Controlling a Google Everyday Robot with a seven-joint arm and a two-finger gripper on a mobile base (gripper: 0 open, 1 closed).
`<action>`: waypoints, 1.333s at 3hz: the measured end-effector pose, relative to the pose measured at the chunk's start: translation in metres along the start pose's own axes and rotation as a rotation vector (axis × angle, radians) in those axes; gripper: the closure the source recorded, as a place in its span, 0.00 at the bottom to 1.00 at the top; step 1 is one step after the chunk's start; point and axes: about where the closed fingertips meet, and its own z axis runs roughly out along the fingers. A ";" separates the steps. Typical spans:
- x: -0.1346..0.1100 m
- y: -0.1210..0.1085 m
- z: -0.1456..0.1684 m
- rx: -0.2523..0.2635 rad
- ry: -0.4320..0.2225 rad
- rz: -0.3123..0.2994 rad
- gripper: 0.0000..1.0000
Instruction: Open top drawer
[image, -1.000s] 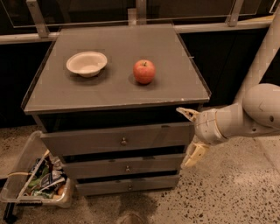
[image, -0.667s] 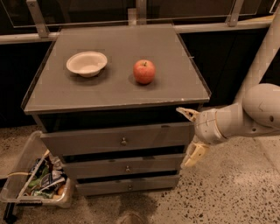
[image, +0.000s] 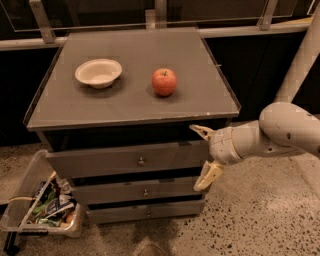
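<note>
The top drawer (image: 127, 159) is the tallest grey drawer front under the cabinet top, with a small round metal knob (image: 141, 161) at its middle. It sits slightly out, with a dark gap above it. My gripper (image: 203, 155) is at the drawer's right end, well right of the knob. Its fingers are spread wide, one fingertip (image: 199, 131) up by the cabinet top's edge and the other (image: 204, 181) down by the middle drawer. It holds nothing.
On the grey cabinet top (image: 130, 107) stand a white bowl (image: 98, 72) and a red apple (image: 164, 82). Two slimmer drawers (image: 142, 191) sit below. A clear bin of rubbish (image: 42, 207) stands on the floor at the left. A railing (image: 150, 35) runs behind.
</note>
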 end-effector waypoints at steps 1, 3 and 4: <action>0.002 -0.005 0.022 -0.005 -0.026 0.005 0.00; 0.009 -0.022 0.060 -0.011 -0.061 0.005 0.00; 0.015 -0.034 0.074 -0.011 -0.060 0.010 0.00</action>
